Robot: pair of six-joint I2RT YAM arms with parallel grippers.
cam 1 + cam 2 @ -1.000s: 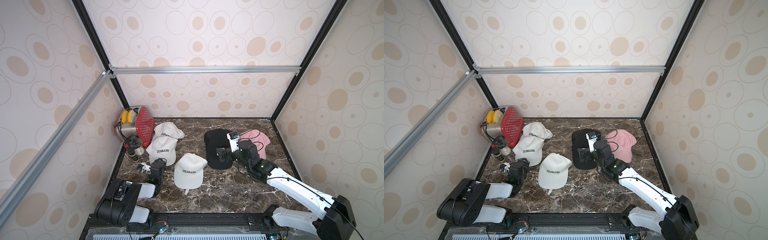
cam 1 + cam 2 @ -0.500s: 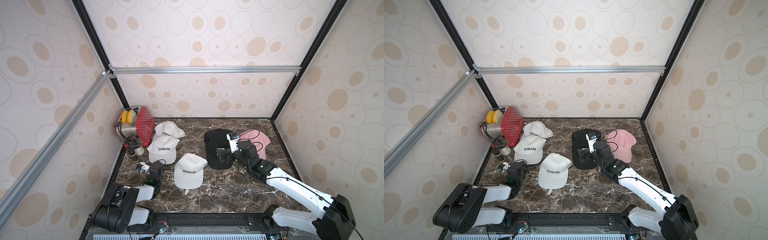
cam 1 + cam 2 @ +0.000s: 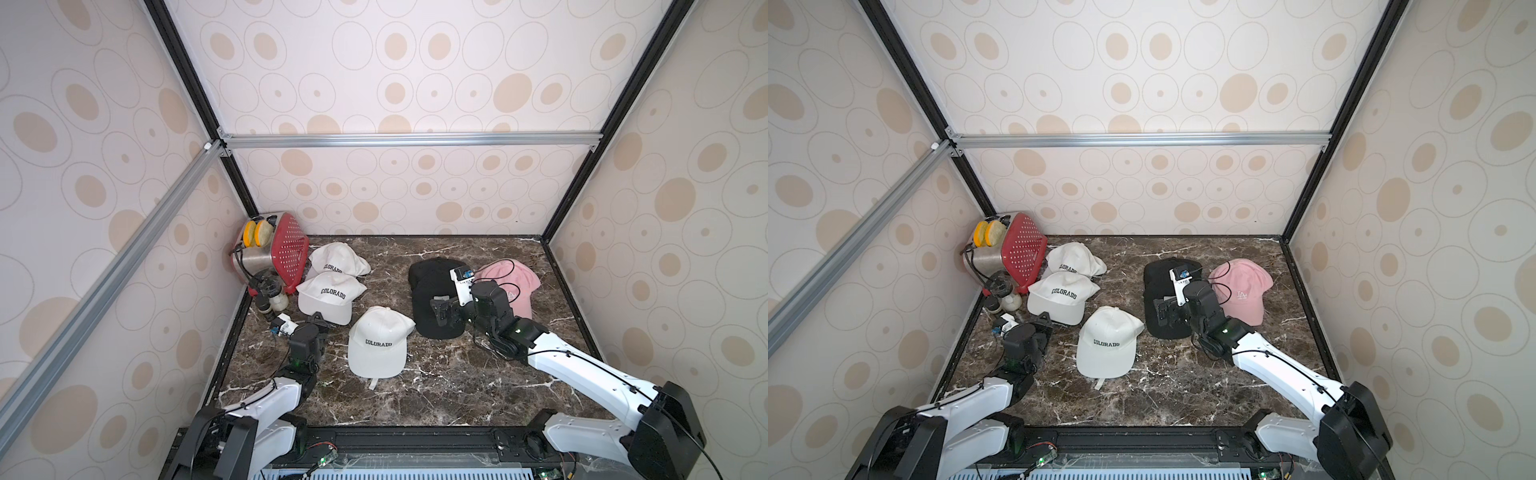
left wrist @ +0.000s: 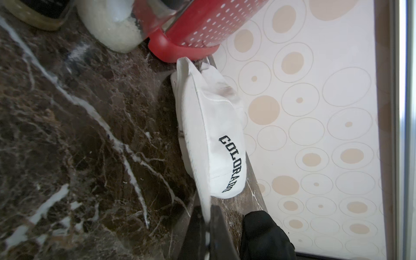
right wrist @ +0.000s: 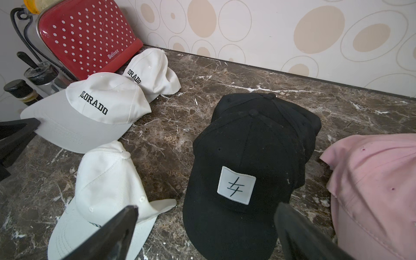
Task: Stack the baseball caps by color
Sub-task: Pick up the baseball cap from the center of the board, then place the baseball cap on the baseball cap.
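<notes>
Three white caps (image 3: 328,297) lettered COLORADO. Two black caps (image 5: 243,157) visible, stacked; more beneath cannot tell. One pink cap (image 3: 1246,282) visible. One red toaster (image 3: 286,249). Two small jars (image 3: 277,300).

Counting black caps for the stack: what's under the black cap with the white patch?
A second black cap lies under the patch cap, its crown showing behind. Anything deeper is covered.

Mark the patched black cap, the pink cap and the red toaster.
black cap with white patch (image 5: 236,185): right wrist view, on the square patch at the front of the crown.
pink cap (image 3: 1246,278): in a top view, on the crown above the logo.
red toaster (image 3: 289,249): in a top view, on the dotted red side panel.
</notes>
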